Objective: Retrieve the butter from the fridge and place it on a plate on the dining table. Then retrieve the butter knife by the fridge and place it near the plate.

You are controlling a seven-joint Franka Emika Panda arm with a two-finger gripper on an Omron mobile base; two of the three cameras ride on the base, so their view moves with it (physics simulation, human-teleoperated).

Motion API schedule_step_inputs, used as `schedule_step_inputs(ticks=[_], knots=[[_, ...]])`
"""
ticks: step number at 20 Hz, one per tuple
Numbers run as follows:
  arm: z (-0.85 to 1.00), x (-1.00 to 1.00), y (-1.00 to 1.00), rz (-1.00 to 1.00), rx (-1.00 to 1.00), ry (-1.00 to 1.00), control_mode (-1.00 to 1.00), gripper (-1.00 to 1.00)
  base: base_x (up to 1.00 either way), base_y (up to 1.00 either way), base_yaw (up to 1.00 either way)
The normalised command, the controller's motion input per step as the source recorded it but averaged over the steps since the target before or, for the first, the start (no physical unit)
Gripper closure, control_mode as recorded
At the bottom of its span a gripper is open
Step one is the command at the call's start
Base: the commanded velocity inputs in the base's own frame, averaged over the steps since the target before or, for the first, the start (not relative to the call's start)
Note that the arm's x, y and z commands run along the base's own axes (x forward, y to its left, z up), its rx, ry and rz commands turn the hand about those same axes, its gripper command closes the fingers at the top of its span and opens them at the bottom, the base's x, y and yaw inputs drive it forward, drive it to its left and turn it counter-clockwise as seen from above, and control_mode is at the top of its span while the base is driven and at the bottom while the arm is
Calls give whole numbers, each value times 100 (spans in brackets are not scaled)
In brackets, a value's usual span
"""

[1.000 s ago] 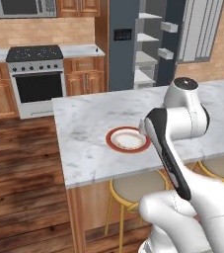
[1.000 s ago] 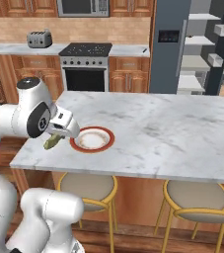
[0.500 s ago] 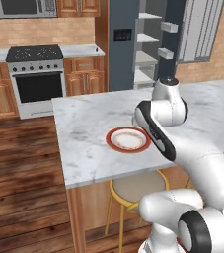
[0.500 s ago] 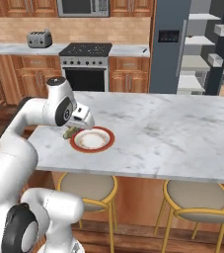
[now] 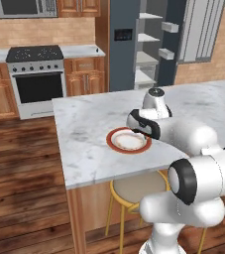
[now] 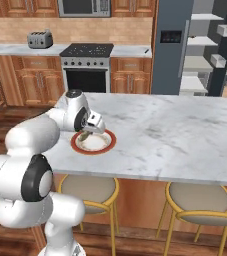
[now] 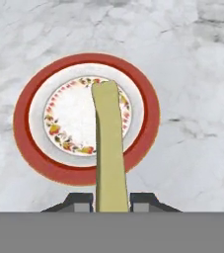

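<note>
Left base view: arm bends over the dining table (image 5: 89,144), wrist above the plate (image 5: 128,140), which sits on the marble near the table's front-left edge. Gripper itself hidden behind the wrist here, so finger state can't be told from this view. Fridge (image 5: 148,44) stands open at back, pale shelves showing; stove (image 5: 37,74) to its left. Yellow-framed stool (image 5: 136,191) under the table edge.

Right base view: gripper (image 6: 87,132) hangs just over the plate (image 6: 93,142), w/ an olive bit of the butter (image 6: 85,134) poking down from it toward the plate's near-left rim. Fridge (image 6: 197,45) at back right, toaster (image 6: 40,38) on the far counter.

Hand view: fingers (image 7: 80,202) narrow, clamped on the butter (image 7: 108,148) at its near end. Stick runs up across the plate (image 7: 86,118), far tip over the cream centre w/ floral ring. Whether the butter touches the plate can't be told.
</note>
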Motion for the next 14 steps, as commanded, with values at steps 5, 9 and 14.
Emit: schedule_step_inputs(ticks=[5, 9, 14], knots=[[-50, 100, 2, -2, 0, 5, -100, 100, 0, 0, 0], [-44, 86, 6, -6, 0, 2, -100, 100, 0, 0, 0], [-45, 66, 17, -4, 0, 0, -100, 100, 0, 0, 0]])
